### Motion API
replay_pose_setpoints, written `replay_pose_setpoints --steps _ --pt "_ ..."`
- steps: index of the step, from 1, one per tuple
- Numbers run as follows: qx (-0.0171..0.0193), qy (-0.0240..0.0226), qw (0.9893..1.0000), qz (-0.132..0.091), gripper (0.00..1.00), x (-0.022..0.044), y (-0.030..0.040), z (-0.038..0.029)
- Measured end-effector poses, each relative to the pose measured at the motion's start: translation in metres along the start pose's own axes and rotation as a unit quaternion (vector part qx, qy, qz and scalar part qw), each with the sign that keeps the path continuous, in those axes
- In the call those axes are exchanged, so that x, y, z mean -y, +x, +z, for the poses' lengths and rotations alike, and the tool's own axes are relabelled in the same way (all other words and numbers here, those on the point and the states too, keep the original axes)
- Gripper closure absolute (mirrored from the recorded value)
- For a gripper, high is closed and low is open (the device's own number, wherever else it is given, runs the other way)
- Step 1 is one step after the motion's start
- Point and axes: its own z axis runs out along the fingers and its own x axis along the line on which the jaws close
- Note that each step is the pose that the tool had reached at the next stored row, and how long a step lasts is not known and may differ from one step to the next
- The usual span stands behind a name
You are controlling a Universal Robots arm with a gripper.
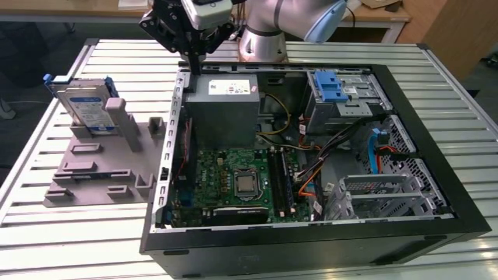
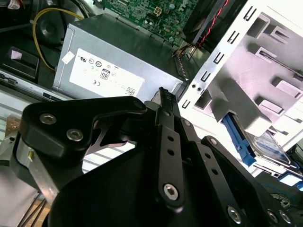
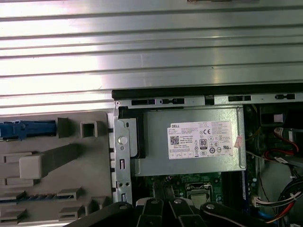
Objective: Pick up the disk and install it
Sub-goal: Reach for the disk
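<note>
The disk (image 1: 84,107) stands on edge in a grey holder (image 1: 101,169) on the table, at the exterior view's left of the open computer case (image 1: 311,233). Its silver face carries a blue-and-white label and a blue frame runs round it. My gripper (image 1: 193,63) hangs above the case's back corner, over the edge by the power supply (image 1: 225,108), well apart from the disk. Its black fingers are shut with nothing between them. The second wrist view has the disk (image 2: 271,147) beyond the gripper (image 2: 164,93). In the first wrist view the disk's blue frame (image 3: 23,128) shows.
Inside the case lie the green motherboard (image 1: 233,181), loose cables and a grey drive bay with a blue latch (image 1: 333,87). An empty metal cage (image 1: 381,192) stands near the case's front. The slatted metal table (image 1: 78,233) surrounds everything.
</note>
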Motion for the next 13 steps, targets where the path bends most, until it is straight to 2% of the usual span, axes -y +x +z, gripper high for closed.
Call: replay_pose_setpoints --steps 13 --pt "0.0 0.0 1.0 0.0 0.89 0.0004 0.0088 0.0005"
